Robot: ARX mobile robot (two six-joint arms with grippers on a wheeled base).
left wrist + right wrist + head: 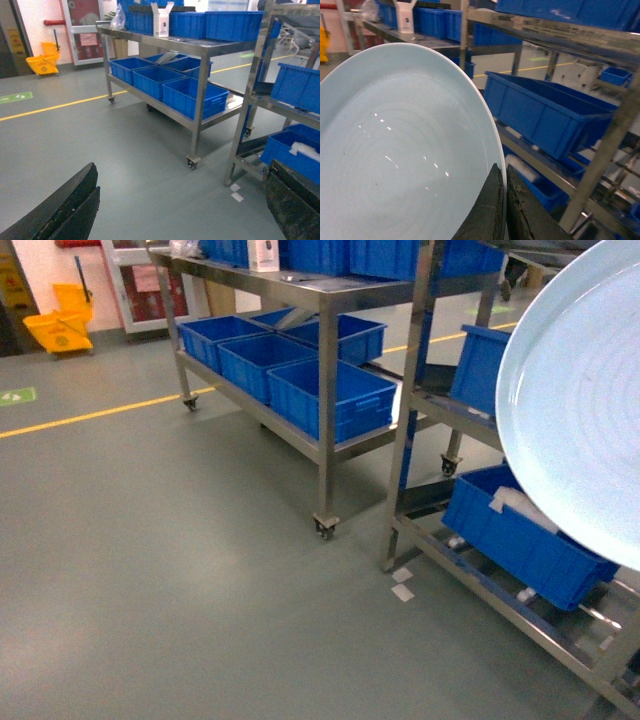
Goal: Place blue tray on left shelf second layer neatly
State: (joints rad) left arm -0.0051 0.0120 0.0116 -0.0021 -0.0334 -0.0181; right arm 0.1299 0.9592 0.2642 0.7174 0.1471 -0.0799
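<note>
Only the right wrist view shows the grip: the right gripper [502, 200] has its two dark fingers [487, 212] pressed nearly together on the rim of the pale sky-blue round glossy tray [405, 150], which fills the left of that view and is cut off at its edges. The head view shows the same tray [585, 400] held up on the far right, tilted on edge, in front of a stainless-steel rack [410, 410] with open-bar tiers carrying deep dark-blue plastic crates [525, 535] — the gripper itself is out of sight there.

The left wrist view shows no tray. Its left gripper [180, 210] is spread wide, one black finger [65, 207] at the lower left and the other at the lower right, nothing between them but grey-green floor [145, 160].

To the left stands a wheeled steel table [325, 445] with more blue crates on its lower level. A yellow mop bucket [62, 325] sits far left, beyond a yellow floor line [100, 412]. Two small white scraps [402, 583] lie by the rack's near post.
</note>
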